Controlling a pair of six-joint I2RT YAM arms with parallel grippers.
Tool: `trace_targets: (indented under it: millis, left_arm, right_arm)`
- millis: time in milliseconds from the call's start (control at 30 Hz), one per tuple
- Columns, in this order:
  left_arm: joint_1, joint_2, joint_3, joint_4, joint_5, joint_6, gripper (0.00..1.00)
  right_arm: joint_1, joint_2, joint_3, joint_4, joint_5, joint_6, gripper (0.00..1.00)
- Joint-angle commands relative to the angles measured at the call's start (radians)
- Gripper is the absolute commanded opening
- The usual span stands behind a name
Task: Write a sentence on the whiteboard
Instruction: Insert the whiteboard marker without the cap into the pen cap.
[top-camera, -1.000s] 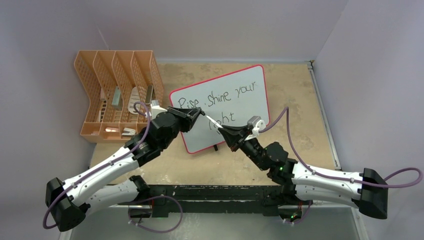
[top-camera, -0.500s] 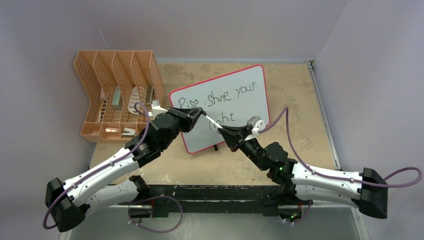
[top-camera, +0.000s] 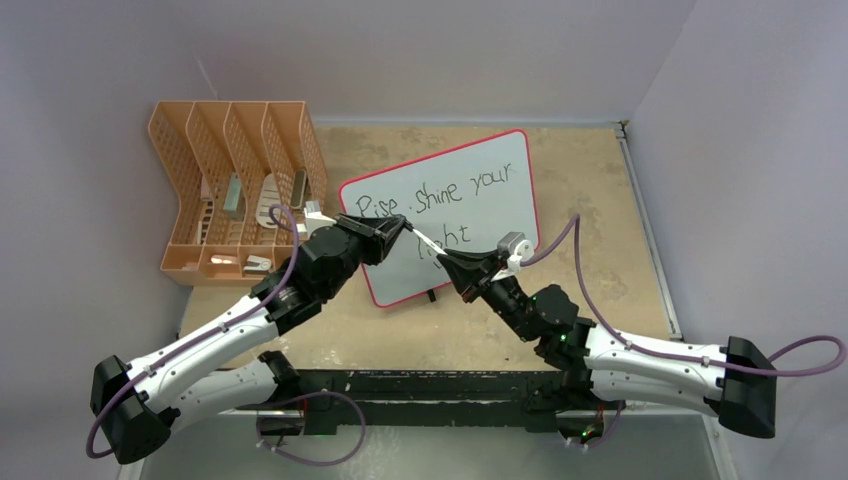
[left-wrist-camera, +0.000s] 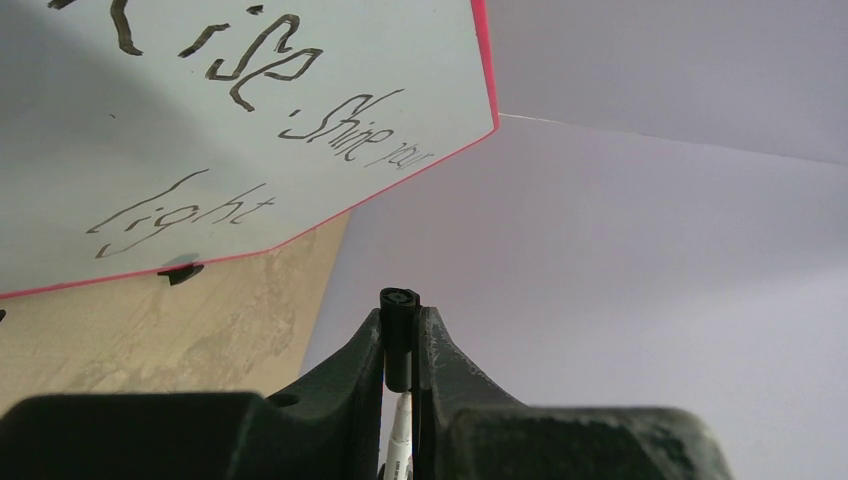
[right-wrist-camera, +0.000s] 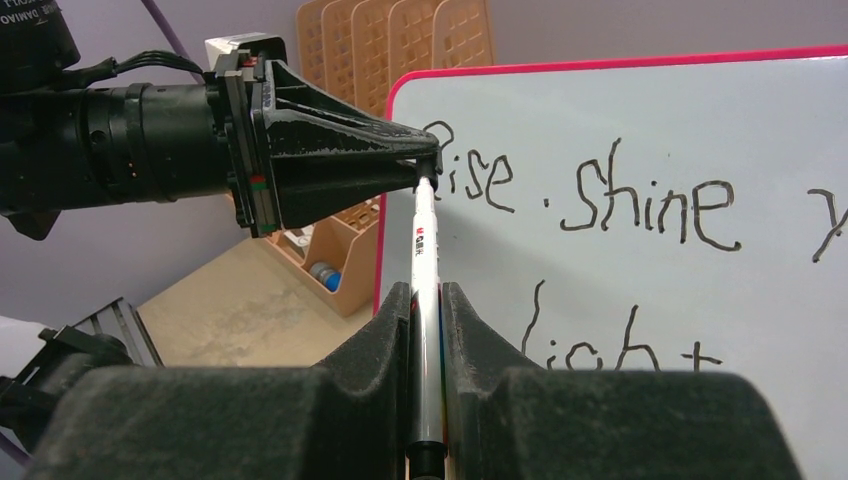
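The whiteboard (top-camera: 505, 200) stands tilted at mid-table, red-rimmed, with the sentence (top-camera: 440, 193) "Rise . shine your light" in black. In front of it a white marker (top-camera: 426, 243) spans between both grippers. My left gripper (top-camera: 400, 222) is shut on the marker's black cap (left-wrist-camera: 400, 335), with the white barrel (left-wrist-camera: 400, 440) just below it. My right gripper (right-wrist-camera: 427, 290) is shut on the marker barrel (right-wrist-camera: 424, 235), whose far end meets the left gripper (right-wrist-camera: 420, 165). Whether the cap is fully seated I cannot tell. The lettering (right-wrist-camera: 640, 200) fills the board (right-wrist-camera: 780, 290) behind.
An orange mesh file rack (top-camera: 235, 190) with small items in its slots stands left of the board, close to the left wrist. A small black foot (top-camera: 430, 295) sticks out under the board's near edge. Grey walls enclose the table at left, back and right.
Almost nothing: the right wrist has shifted very slightly. Both grips and the marker stay as they were.
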Motion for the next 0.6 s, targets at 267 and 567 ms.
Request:
trace_targets:
  millis: [267,567]
  left_arm:
    - [0.003,-0.012,-0.012,0.096,0.028,-0.007,0.0]
    - [0.003,-0.007,-0.014,0.11,0.044,0.035,0.0]
  right_arm:
    - [0.005,0.015,0.02,0.049,0.042,-0.002,0.0]
    - [0.004,0.022,0.033,0.042,0.05,0.002,0.0]
